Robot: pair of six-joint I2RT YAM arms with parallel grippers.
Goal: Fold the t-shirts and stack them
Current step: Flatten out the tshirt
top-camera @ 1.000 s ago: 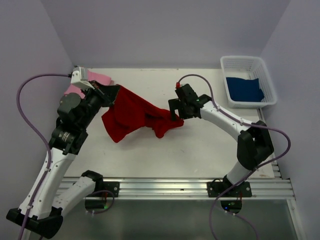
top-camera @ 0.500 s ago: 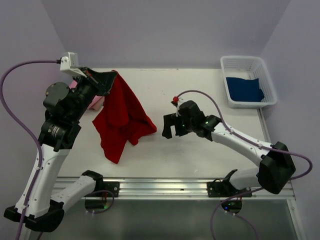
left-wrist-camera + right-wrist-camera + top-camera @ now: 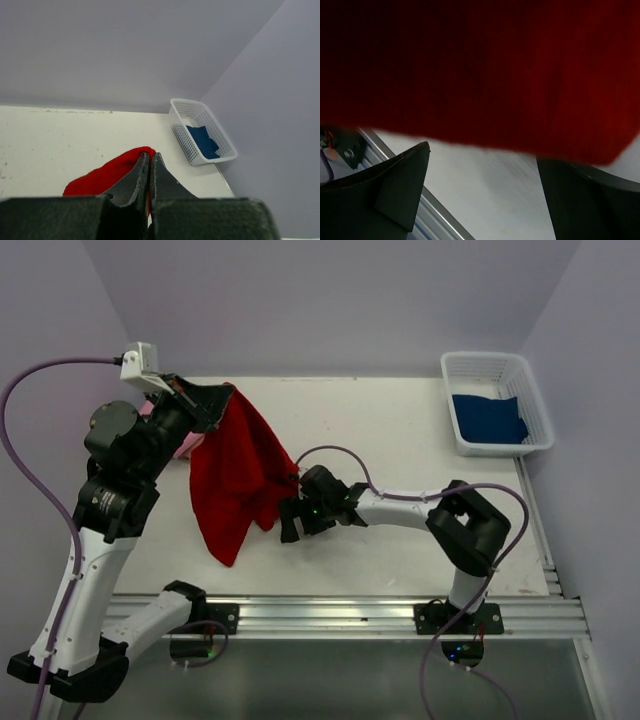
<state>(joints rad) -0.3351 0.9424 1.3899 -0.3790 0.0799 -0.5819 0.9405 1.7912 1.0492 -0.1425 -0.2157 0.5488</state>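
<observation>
The bright red cloth t-shirt hangs lengthwise over the worktop from your left pincer, clamped on its top; your right pincer, spread wide, sits beside its lower right edge.

three t-shirts (red, pink, dark blue), one basket, two robot arms

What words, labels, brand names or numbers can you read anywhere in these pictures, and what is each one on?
No readable text in any view.
The red t-shirt is plain, with no print showing.
The white basket and the dark blue t-shirt in it show no label.
</observation>
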